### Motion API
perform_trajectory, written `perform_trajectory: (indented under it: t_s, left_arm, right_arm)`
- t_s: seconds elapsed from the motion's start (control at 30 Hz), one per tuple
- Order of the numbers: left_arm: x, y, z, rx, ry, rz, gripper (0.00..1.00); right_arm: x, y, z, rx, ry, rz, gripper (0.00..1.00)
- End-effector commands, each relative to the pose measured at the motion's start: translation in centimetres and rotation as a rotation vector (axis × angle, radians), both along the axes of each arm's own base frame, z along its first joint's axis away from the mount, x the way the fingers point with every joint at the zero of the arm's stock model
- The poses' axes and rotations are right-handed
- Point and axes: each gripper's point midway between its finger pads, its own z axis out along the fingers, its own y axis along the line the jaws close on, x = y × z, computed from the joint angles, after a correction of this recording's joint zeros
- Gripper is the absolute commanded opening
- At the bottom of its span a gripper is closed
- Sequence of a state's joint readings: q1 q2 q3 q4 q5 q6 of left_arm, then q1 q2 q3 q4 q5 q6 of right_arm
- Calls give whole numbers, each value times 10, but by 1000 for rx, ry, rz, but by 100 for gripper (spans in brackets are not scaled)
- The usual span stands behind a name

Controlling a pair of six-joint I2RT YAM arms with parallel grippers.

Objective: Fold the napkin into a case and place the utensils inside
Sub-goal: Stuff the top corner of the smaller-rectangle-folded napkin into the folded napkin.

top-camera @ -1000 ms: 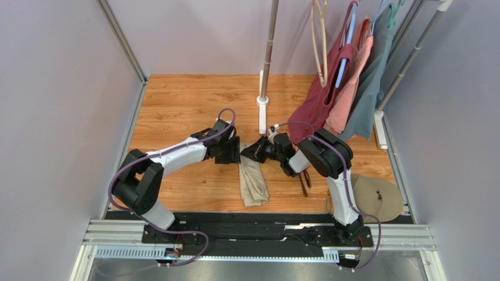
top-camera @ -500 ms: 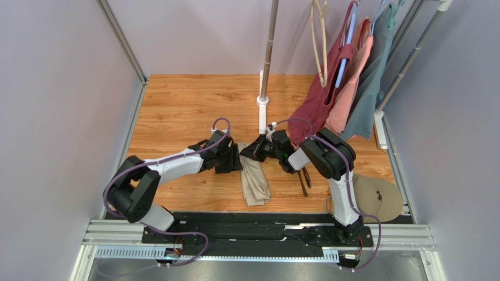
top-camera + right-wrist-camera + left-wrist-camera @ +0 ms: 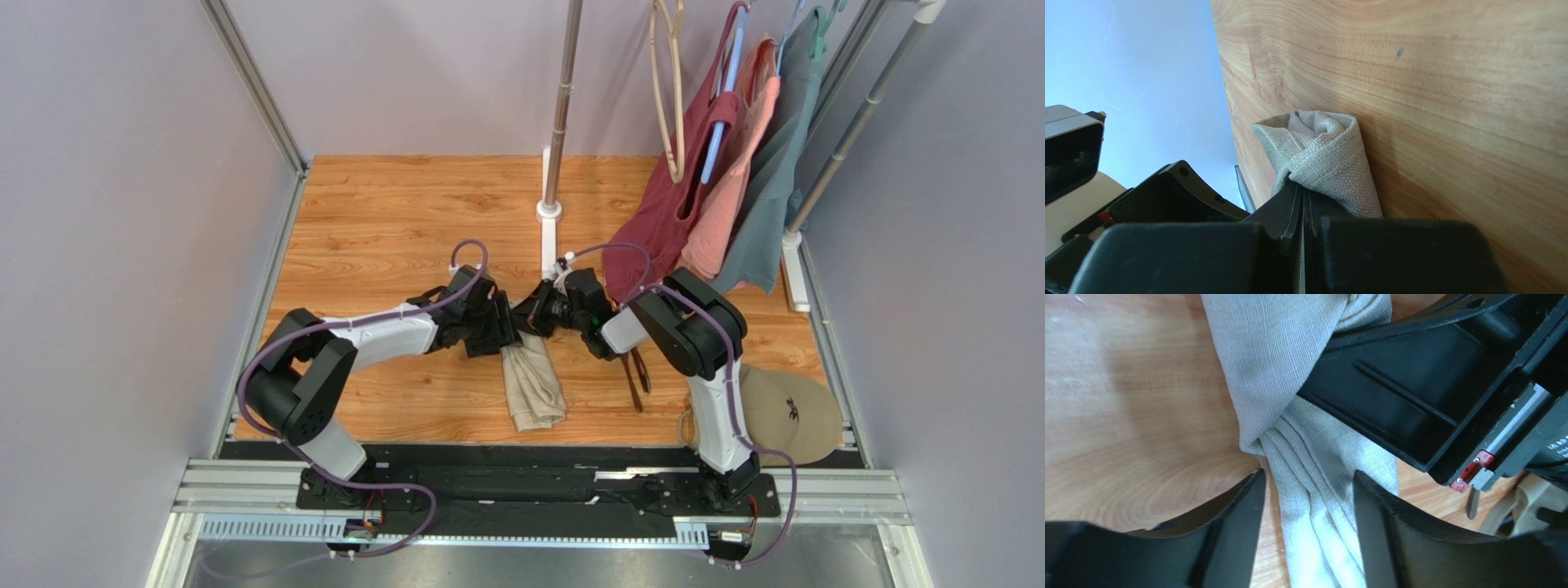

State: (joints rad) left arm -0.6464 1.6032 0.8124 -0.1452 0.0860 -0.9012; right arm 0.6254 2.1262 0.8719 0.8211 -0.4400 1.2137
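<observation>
The left arm reaches from its base at the near edge, elbow pushed out to the left, forearm lying low across the wooden desk (image 3: 368,233) toward the middle. Its left claw (image 3: 1308,485) stands open, one finger (image 3: 1240,505) on either side of the napkin (image 3: 1287,367); the cloth passes through the gap and neither finger presses it.

The napkin (image 3: 531,382) lies at the centre of the desk, folded into a narrow oblong that runs from the two claws toward the near edge. Whether it has an open mouth cannot be told, and nothing shows inside it. Its far end is gathered into a twisted bunch.

That bunch sits in the right claw (image 3: 1303,197), whose fingers are closed tight on the cloth (image 3: 1321,153). In the top view the right claw (image 3: 530,321) meets the left claw (image 3: 503,343) almost nose to nose. The right arm rises from its base, bends at a high elbow, then points back leftward and down. A small white label on its wrist carries print too fine to read.

The utensils (image 3: 635,374) lie bare on the desk just right of the napkin, partly under the right arm. Further right a tan disc (image 3: 767,423) rests by the desk's edge, bearing a small dark mark that is not legible. Above it, garments (image 3: 711,196) hang from a rail.
</observation>
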Motion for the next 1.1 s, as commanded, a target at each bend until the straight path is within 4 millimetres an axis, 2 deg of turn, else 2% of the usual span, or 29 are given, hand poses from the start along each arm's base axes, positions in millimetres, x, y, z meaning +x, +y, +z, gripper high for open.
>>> perform_trajectory:
  t_s: [0.0,0.03,0.1,0.13,0.2,0.23,0.27,0.37,0.4,0.47,0.5,0.53,0.6,0.73,0.9,1.07]
  left_arm:
    - [6,-1,-1,0,-17,19,56]
    - [4,2,-4,10,-9,22,46]
    - [1,3,-5,13,-5,24,38]
    - [-2,5,-8,13,4,29,30]
    - [-3,5,-7,-4,-5,35,21]
    - [-8,8,-12,0,5,41,13]
    - [-8,9,-12,-3,4,46,9]
    - [-10,12,-16,6,11,57,4]
    - [-10,11,-16,-1,7,56,1]
    - [-10,10,-15,-9,9,56,0]
    - [-9,8,-14,-15,5,54,0]
    - [-9,8,-14,-15,6,52,0]
    - [-8,7,-13,-21,2,54,0]
    - [-7,4,-11,-39,-1,54,0]
    - [-5,1,-11,-53,-4,60,0]
    - [-5,-1,-13,-68,11,63,0]
  right_arm:
    - [-15,-3,-14,-101,19,62,4]
    - [-20,-3,-17,-114,36,80,6]
    - [-22,-5,-15,-139,28,109,9]
    - [-29,-10,-22,-169,69,133,13]
    - [-35,-16,-22,-218,81,178,18]
    - [-36,-19,-21,-230,83,203,23]
    - [-39,-23,-21,-257,62,238,24]
    - [-50,-32,-12,-270,79,304,31]
    - [-60,-39,-14,-305,82,344,32]
    - [-65,-45,-1,-330,39,376,36]
    - [-75,-55,-4,-370,47,403,39]
    - [-77,-60,3,-391,16,409,40]
    - [-87,-74,2,-446,11,430,41]
    - [-101,-97,6,-568,-143,478,48]
    - [-125,-89,20,-593,-246,545,51]
    - [-138,-81,24,-743,-350,567,52]
